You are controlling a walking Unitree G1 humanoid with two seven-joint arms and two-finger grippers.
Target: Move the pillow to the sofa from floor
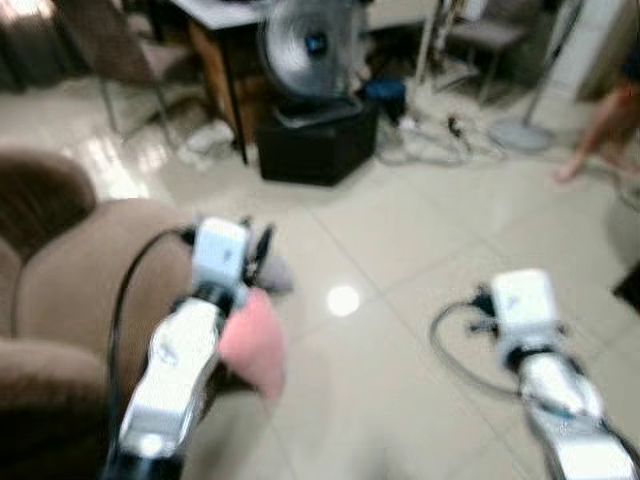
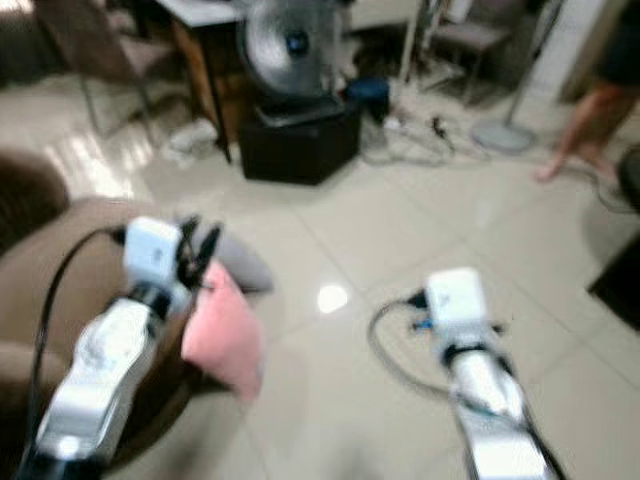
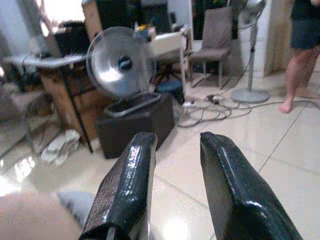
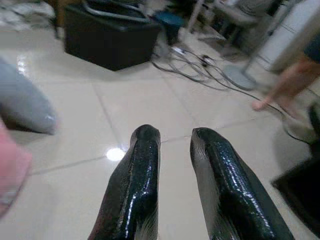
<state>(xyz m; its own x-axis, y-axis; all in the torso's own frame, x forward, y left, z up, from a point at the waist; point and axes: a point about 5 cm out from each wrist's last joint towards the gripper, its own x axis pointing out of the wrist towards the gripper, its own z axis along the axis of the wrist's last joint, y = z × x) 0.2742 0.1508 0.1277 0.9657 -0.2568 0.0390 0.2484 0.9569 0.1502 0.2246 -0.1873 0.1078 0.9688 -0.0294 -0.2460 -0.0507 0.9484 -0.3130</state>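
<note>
Soft pink cloth pillow (image 2: 222, 335), matt brown upholstered sofa (image 1: 70, 290), glossy tiled floor (image 1: 420, 240), shiny metal fan (image 3: 119, 62).

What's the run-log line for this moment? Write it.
left gripper: open, nothing between fingers | pink pillow: beside left arm, by sofa | grey pillow: on floor | right gripper: open, over floor

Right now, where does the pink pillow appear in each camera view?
Left eye view: pink pillow lower left of centre, beside the left arm, against the brown sofa.
Right eye view: same pillow, lower left.
Left wrist view: pink pillow not in view.
Right wrist view: pink at the left edge.
Shared landmark: black box.
</note>
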